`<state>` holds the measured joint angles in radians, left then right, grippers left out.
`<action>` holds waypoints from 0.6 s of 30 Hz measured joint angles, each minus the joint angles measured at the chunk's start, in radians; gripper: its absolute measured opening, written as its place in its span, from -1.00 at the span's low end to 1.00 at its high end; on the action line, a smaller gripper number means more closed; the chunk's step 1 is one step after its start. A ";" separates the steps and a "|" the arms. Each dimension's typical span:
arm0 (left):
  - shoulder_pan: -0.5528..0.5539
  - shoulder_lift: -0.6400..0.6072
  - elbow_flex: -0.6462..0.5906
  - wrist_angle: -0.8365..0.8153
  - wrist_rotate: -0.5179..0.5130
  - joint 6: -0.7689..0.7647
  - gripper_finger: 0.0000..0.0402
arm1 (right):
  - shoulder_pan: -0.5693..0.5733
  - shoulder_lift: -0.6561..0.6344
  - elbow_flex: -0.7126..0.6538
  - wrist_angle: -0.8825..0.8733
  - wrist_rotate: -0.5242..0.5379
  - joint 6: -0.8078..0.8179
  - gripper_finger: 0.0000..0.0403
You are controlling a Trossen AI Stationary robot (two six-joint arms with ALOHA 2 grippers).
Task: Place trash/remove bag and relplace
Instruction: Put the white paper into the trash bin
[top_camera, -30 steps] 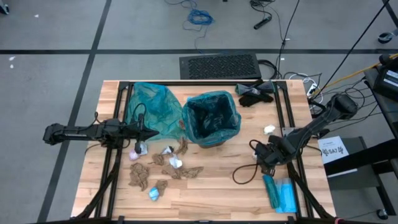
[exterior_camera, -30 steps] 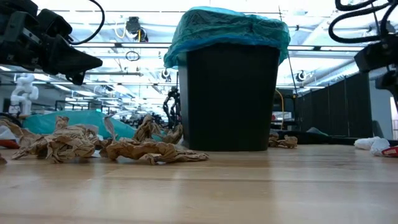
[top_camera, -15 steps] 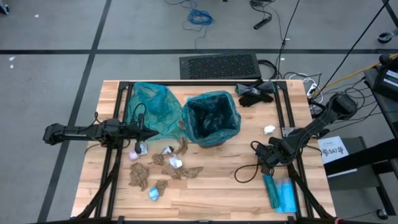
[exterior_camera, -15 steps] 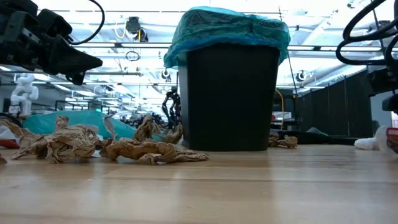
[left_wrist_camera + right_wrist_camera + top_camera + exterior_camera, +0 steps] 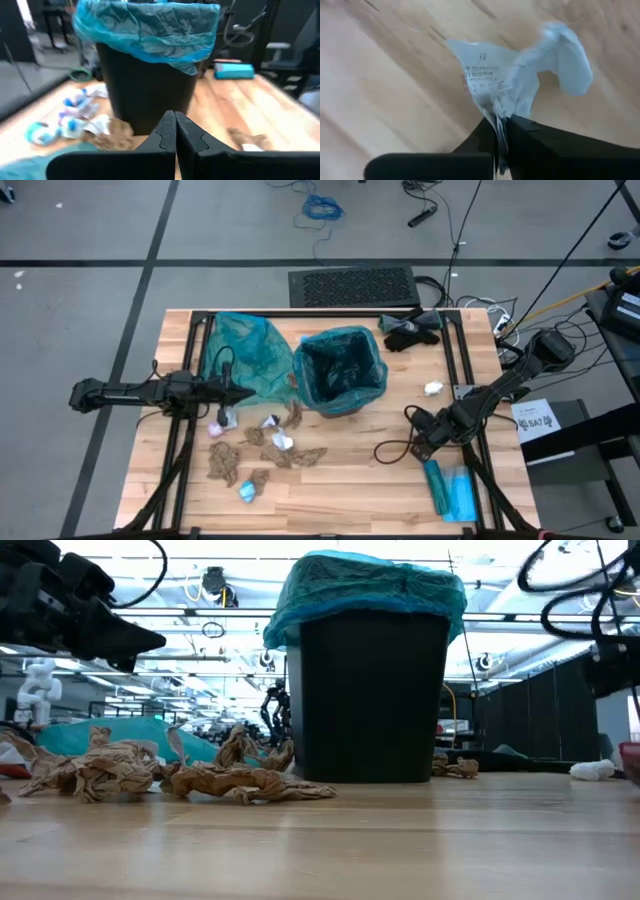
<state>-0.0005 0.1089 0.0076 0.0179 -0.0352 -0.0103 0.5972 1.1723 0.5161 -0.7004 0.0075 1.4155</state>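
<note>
A black bin [image 5: 340, 375] lined with a teal bag [image 5: 365, 585] stands mid-table. Brown, white and pale-blue trash wads [image 5: 262, 448] lie on the wood to the near left of it, and one white wad [image 5: 433, 388] lies to its right. My left gripper [image 5: 240, 397] hangs shut above the table left of the bin, pointing at it [image 5: 175, 131], with nothing in it. My right gripper [image 5: 420, 448] is to the near right of the bin, shut on a pale crumpled sheet with small print [image 5: 512, 75]. My right gripper pinches a bunched lower edge [image 5: 498, 114] of the pale sheet between its two fingers. The rest of the sheet fans out beyond the fingertips over the wooden tabletop. Whether any of it rests on the table, I cannot tell.
A loose teal bag [image 5: 245, 355] lies spread at the far left of the table. A black glove-like cloth [image 5: 410, 332] sits at the far right, and a flat blue packet [image 5: 452, 490] lies at the near right beside my right gripper. A cable loop [image 5: 395, 452] hangs beside that gripper.
My right gripper has shifted a little toward the table's near edge and left, closer to the blue packet's far end, and its cable loop has swung with it.
</note>
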 joint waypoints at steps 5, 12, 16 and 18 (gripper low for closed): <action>0.000 0.000 0.000 0.002 -0.004 0.017 -1.00 | 0.000 -0.006 0.142 -0.115 -0.012 0.069 -0.99; 0.000 0.000 0.000 0.099 -0.008 0.016 -1.00 | -0.005 -0.007 0.394 -0.370 0.025 0.116 -1.00; 0.000 0.000 0.000 0.138 -0.008 0.016 -1.00 | -0.022 -0.007 0.528 -0.485 0.044 0.149 -1.00; 0.000 0.000 0.000 0.140 -0.007 0.016 -1.00 | -0.037 -0.007 0.590 -0.547 0.048 0.151 -1.00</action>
<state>-0.0002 0.1089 0.0078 0.1575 -0.0425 0.0059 0.5600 1.1656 1.1057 -1.2470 0.0552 1.5670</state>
